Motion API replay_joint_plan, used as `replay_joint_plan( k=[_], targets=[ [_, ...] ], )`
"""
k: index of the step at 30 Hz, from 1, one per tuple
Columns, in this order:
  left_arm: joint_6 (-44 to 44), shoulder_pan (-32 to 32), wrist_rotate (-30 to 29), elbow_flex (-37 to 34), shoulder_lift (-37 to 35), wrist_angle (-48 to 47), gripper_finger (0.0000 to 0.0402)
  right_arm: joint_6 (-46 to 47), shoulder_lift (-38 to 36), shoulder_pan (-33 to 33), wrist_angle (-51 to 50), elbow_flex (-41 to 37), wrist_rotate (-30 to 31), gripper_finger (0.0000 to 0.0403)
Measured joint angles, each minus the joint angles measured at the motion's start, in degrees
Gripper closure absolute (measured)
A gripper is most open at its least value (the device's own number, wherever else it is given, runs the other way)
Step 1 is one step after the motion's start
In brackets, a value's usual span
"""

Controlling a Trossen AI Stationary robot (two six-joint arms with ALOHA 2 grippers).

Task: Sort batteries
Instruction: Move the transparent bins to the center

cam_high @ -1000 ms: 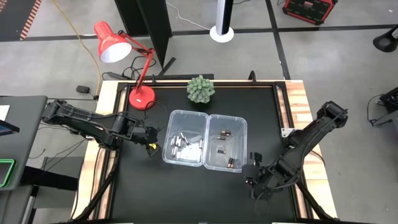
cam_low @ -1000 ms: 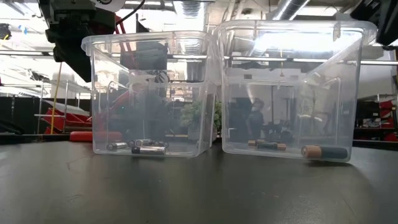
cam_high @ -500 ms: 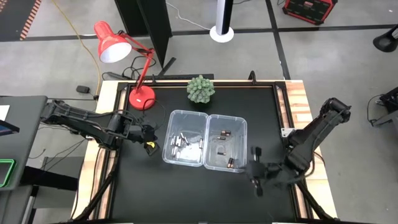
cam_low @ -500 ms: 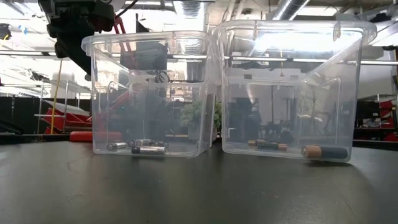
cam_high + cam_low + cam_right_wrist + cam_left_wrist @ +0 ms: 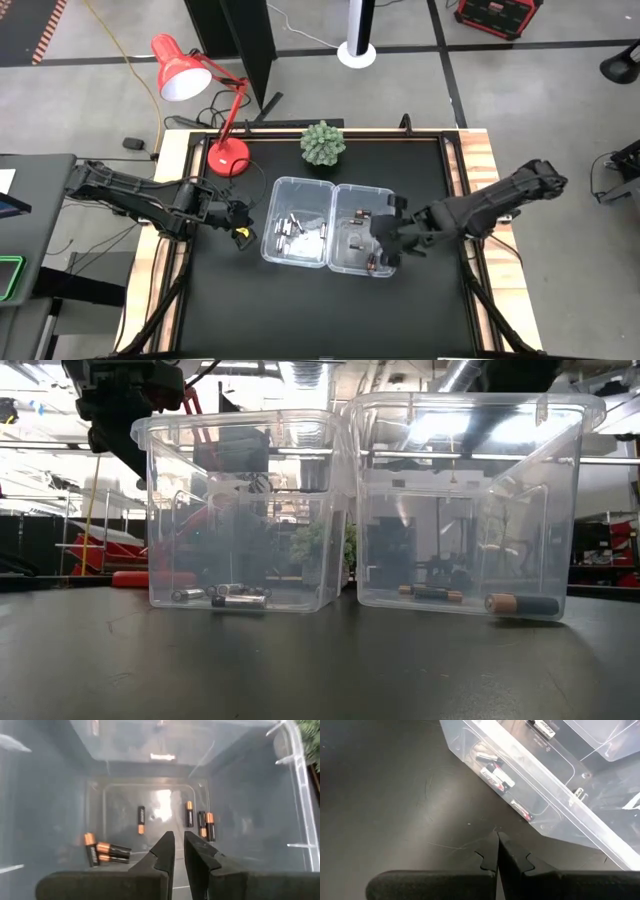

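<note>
Right pincer (image 5: 179, 845) over right bin (image 5: 388, 203), dark batteries (image 5: 109, 852) below

The silver batteries (image 5: 293, 231) lie flat on the floor of the left bin, toward its front wall. The dark, copper-ended batteries (image 5: 200, 824) lie scattered in the right bin (seven), two crossing near a corner.

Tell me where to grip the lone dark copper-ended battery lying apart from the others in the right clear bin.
Grip the lone dark copper-ended battery across its middle, coming straight down from above. It lies flat on the floor of the right clear plastic bin, with bare floor on both long sides for the fingers. The right gripper already hangs over that bin.
</note>
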Motion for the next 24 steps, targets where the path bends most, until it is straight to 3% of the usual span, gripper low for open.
replay_joint_plan(
  k=[7, 24],
  targets=[
    [0.1, 0.0, -0.1, 0.0, 0.0, 0.0, 0.0401, -3.3, 4.0, -5.1, -2.2, 0.0, -6.0, 0.0345],
    [0.1, 0.0, 0.0, 0.0, 0.0, -0.1, 0.0401, -0.8, 6.1, -5.6, -9.9, 0.0, -6.6, 0.0345]
  ],
)
